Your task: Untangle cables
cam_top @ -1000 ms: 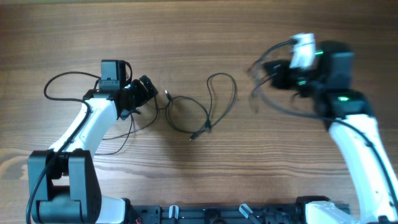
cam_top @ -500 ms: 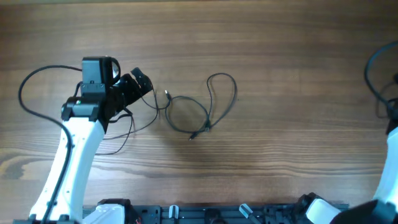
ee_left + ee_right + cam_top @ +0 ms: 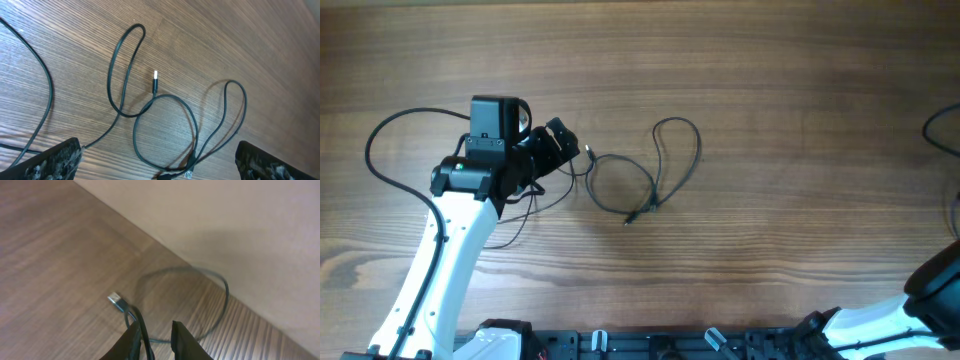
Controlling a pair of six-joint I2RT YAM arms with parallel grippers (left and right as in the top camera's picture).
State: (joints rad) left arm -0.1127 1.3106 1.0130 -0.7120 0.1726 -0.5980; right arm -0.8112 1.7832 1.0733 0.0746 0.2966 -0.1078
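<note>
- The cables lie in a loose tangle on the wooden counter, near its middle and just to the right of my left arm.
- From the left wrist view, one cord makes a round loop and another a long narrow loop beside it. The two meet and cross at the loops' near end, where small plugs lie.
- A silver-tipped plug lies flat on the wood at the top of the round loop, with a further narrow loop bending away on its other side.
- One strand trails out from the tangle towards my left arm's side of the counter.
- My left gripper hangs over this tangle with its fingers spread as wide as they go. It holds nothing, and neither finger touches a cord.
- A separate cord lies in a curve at the far right edge of the counter, well apart from the tangle, ending in a small plug.
- My right gripper is over that cord, fingers parted by only a narrow gap.
- The cord runs up from its plug into that gap, against the inner side of one finger. The gap is wider than the cord, so it is not pinched.
</note>
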